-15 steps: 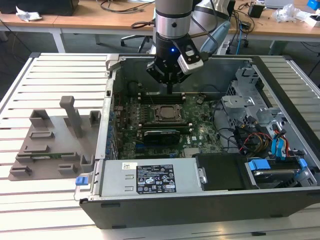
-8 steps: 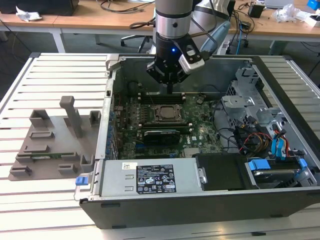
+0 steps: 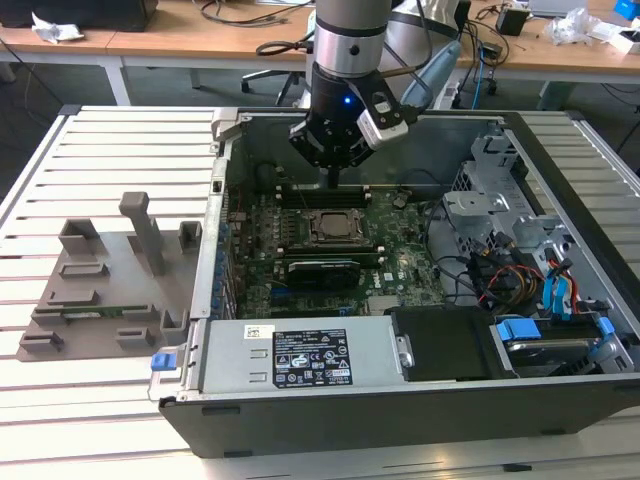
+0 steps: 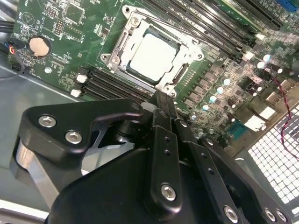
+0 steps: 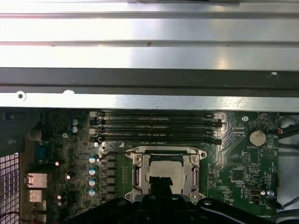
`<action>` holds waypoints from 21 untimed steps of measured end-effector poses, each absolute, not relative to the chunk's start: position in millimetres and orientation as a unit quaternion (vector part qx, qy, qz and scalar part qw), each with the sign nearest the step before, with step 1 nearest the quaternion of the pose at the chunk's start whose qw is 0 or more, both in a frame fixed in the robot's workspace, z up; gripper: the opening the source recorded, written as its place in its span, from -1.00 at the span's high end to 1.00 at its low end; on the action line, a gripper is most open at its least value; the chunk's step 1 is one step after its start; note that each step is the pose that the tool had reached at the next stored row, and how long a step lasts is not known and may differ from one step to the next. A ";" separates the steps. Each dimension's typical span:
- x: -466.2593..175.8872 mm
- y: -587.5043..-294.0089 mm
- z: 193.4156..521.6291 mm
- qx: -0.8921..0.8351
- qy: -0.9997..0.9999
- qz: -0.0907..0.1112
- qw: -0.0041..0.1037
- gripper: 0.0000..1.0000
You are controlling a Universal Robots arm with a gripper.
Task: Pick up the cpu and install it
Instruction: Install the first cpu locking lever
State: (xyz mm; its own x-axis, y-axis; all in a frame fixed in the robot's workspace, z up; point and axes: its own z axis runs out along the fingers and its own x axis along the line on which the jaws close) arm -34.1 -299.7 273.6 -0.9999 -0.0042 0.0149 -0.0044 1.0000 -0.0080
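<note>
The gripper (image 3: 333,180) hangs over the open case (image 3: 400,420), just above the back part of the board (image 3: 400,262), its fingers drawn together into a thin point and holding nothing that can be seen. The cpu (image 4: 152,54) lies flat inside the socket frame (image 4: 122,38) near the middle of the board, its pale metal top bare in the second wrist view, with the memory slots (image 5: 159,126) running alongside. In the second wrist view the fingertips (image 4: 162,105) stand just beside the frame's edge, apart from the chip. By the look of it the chip has been carried and seated, so the main part of the job appears done. Whether it sits fully home, and whether the frame is latched down over it, cannot be told. The grey tray (image 3: 110,290) with its upright posts rests on the slatted table (image 3: 100,400) toward the exterior view's left, well apart from the arm.
</note>
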 end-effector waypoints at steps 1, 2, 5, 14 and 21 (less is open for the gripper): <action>-34.0 -299.7 273.6 0.002 -1.000 0.004 0.007 0.79; -34.1 -299.7 273.6 0.002 -1.000 0.004 0.007 0.79; -39.9 -299.7 273.6 0.002 -1.000 0.004 0.007 0.79; -60.2 -299.7 273.5 0.002 -1.000 0.004 0.007 0.79; -72.3 -299.7 273.6 0.002 -1.000 0.004 0.007 0.79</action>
State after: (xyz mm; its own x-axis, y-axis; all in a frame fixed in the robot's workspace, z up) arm -72.3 -299.7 273.6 -0.9999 -0.0043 0.0148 -0.0044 1.0000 -0.0081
